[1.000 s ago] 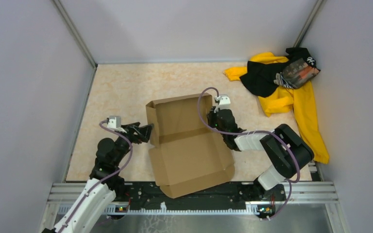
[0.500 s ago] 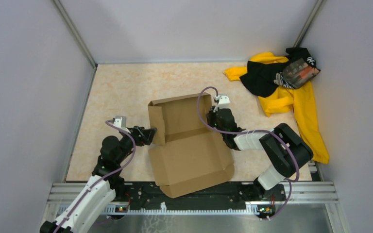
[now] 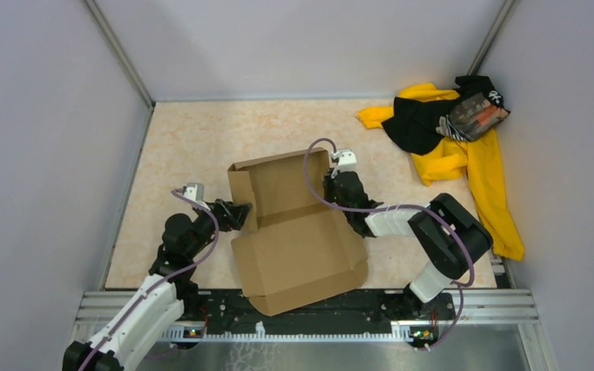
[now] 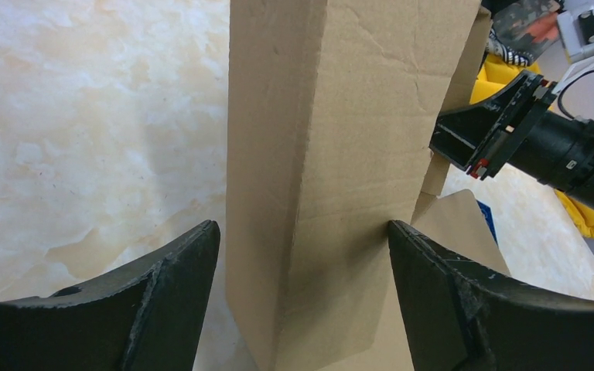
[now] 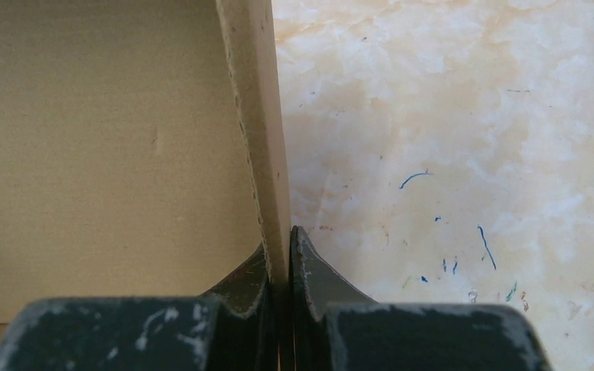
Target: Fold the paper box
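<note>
Cardboard status as I read it from the remote station: the paper box (image 3: 298, 232) lies at the middle of the table (image 3: 193, 139), in its near half, between the two arms. Its near panel lies flat, with rounded corners reaching toward the near edge. Its far section is partly raised, with a back wall and two side walls standing up. The left gripper (image 3: 236, 214) sits at the left side wall with its jaws spread wide. In the left wrist view the upright cardboard stands between the two fingers (image 4: 178, 286), and a thin gap shows on the left side. I cannot tell whether the right finger touches the board, so I read no grip here. The right gripper (image 5: 278, 239) is at the right side wall, its jaws pressed together on the top edge of that wall. The cardboard is pinched flat between the fingertips, with the box interior on the left and bare table on the right. A yellow-and-black cloth pile (image 3: 448, 139) lies at the far right corner, well apart from the box.
</note>
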### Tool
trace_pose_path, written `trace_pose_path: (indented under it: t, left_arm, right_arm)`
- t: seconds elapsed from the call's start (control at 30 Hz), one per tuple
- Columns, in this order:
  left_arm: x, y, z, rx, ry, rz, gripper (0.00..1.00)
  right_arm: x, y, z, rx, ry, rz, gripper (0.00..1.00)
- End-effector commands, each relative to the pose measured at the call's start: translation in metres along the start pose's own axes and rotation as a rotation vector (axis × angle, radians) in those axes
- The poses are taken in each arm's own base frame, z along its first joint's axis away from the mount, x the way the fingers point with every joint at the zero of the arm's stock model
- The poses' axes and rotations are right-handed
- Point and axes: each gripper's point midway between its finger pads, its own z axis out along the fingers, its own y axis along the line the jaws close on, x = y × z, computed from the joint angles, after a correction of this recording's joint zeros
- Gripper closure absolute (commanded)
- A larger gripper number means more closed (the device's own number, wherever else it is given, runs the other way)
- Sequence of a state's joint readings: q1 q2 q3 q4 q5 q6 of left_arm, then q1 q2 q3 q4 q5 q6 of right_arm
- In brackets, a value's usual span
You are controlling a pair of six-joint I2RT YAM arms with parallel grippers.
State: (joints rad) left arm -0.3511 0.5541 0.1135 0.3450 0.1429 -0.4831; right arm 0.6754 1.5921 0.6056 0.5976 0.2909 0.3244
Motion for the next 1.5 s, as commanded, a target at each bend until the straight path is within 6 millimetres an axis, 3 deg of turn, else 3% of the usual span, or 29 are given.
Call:
trace_pose_path:
  t: [0.0,0.23,0.8,1.47]
  left_arm:
    - [-0.006,-0.005,0.003,0.025,-0.019,0.005,0.15]
    - [-0.001,0.007,0.007,-0.039,0.014,0.012,0.25]
    - [0.008,0.030,0.014,-0.221,0.054,0.019,0.29]
    - [0.011,0.033,0.017,-0.425,0.059,0.083,0.34]
  right_arm:
    - [0.003,0.006,0.003,0.002,0.013,-0.003,1.00]
    - [0.006,0.003,0.002,0.020,0.017,-0.010,1.00]
    - [0.009,0.009,-0.002,0.104,0.013,-0.026,1.00]
    - [0.012,0.007,-0.014,0.152,-0.006,-0.015,1.00]
